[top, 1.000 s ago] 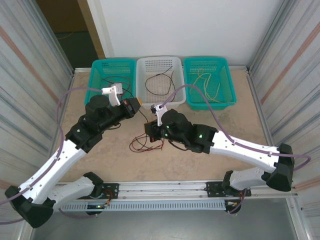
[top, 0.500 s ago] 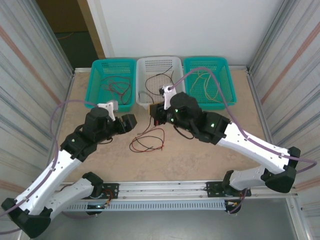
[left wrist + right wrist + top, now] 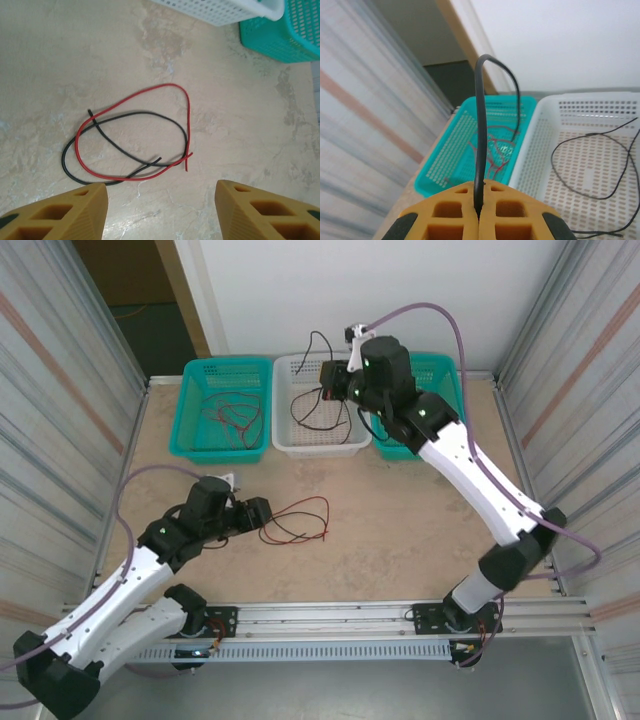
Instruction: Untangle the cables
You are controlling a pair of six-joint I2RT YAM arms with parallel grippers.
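Observation:
A red cable [image 3: 184, 102] and a black cable [image 3: 131, 114] lie looped across each other on the table. My left gripper [image 3: 161, 200] is open just short of them, with nothing between its fingers [image 3: 75, 210]. From above, that left gripper [image 3: 266, 515] sits at the left end of the red cable [image 3: 310, 500]. My right gripper [image 3: 330, 375] hangs over the white basket [image 3: 356, 442], shut on another black cable [image 3: 313, 340] that arches up and droops left. Up close, this black cable [image 3: 480, 125] rises from the pinched right gripper [image 3: 479, 212].
A teal basket [image 3: 192, 410] at the back left holds red wires. The white basket [image 3: 535, 150] holds a black wire [image 3: 600, 197]. A second teal basket [image 3: 452, 375] at the back right is partly hidden behind the right arm. Metal walls close both sides.
My right arm has carried the black cable from the table's middle up to the white basket. My left gripper has opened and drawn back from the left basket toward the cables on the table.

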